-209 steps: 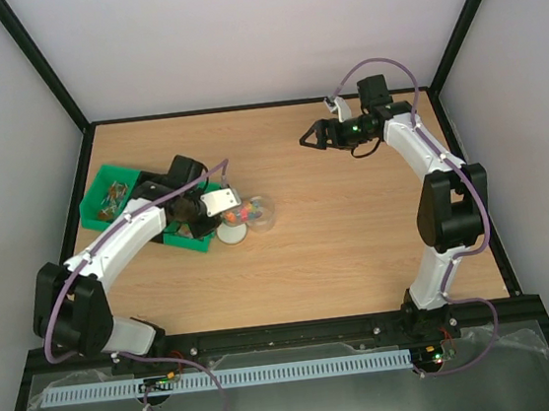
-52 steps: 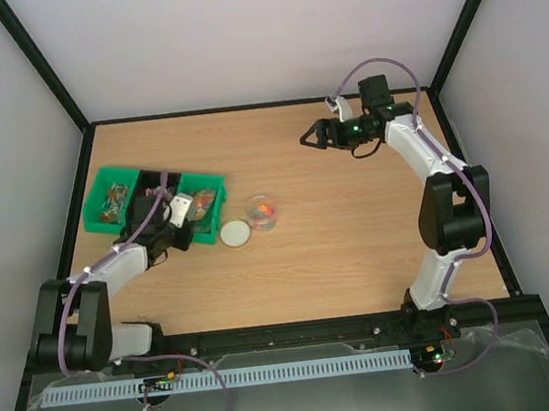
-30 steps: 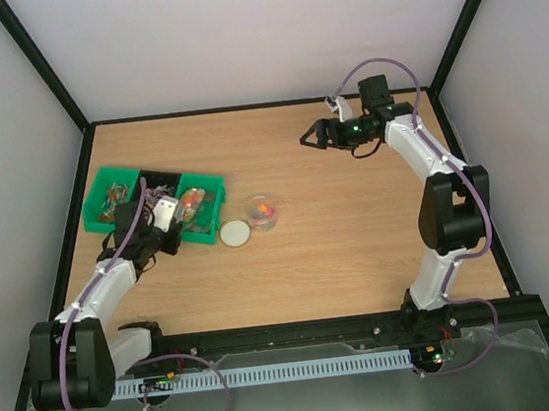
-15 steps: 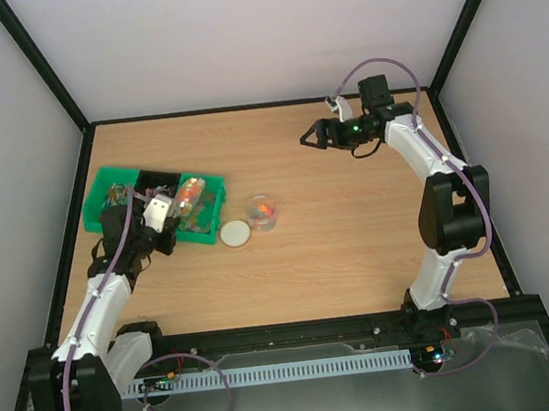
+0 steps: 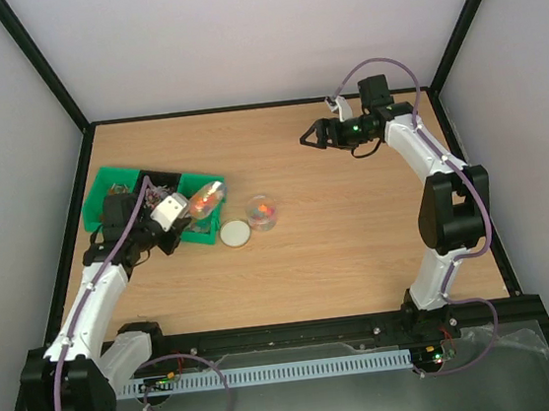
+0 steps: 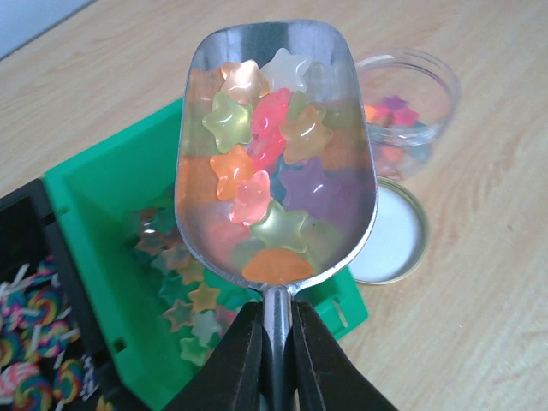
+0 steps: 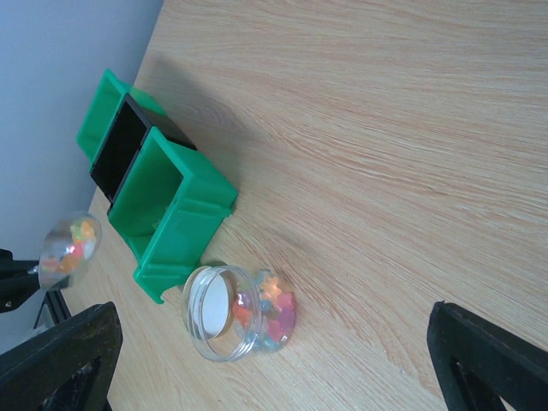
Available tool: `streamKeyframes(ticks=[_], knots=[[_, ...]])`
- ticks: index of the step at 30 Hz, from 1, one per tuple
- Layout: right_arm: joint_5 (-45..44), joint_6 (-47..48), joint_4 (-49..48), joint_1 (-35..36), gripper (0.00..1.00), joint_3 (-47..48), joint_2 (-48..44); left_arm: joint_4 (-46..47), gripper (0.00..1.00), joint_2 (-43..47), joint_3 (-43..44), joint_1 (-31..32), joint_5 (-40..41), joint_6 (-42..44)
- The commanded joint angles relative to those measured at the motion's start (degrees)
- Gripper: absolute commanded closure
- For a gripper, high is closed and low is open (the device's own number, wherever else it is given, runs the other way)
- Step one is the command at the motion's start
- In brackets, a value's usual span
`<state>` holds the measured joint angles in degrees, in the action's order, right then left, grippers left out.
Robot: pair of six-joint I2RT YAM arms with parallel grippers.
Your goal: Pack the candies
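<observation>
Wooden table (image 5: 355, 216) is lying below your left gripper (image 6: 276, 342), which is clamping the metal scoop (image 6: 342, 60) by its handle. Star candies (image 6: 257, 163) are filling it. Be carrying it level to the jar (image 6: 409, 103) ahead-right, tipping slowly (narrow mouth). Your right gripper (image 5: 308, 139) is hanging wide open, empty.

Wooden table (image 5: 340, 257) enclosed by plain pale walls (image 5: 254, 29).
</observation>
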<state>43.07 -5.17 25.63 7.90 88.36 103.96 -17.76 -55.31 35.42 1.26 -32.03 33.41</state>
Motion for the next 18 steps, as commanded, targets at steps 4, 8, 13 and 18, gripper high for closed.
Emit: streamKeyframes(ticks=[4,8,13,18], knots=[[1.3,0.4,0.9,0.1,0.01,1.1,0.5,-8.6,0.98,-4.0,5.6,6.6,-0.2,8.3],[1.4,0.5,0.9,0.0,0.01,1.2,0.5,-9.1,0.98,-6.1,7.4,10.9,1.8,7.9],[1.4,0.5,0.9,0.0,0.01,1.1,0.3,-11.9,0.98,-12.0,11.7,16.3,7.3,6.0],[1.4,0.5,0.9,0.1,0.01,0.8,0.0,-14.5,0.98,-17.2,16.1,17.5,10.7,4.2]])
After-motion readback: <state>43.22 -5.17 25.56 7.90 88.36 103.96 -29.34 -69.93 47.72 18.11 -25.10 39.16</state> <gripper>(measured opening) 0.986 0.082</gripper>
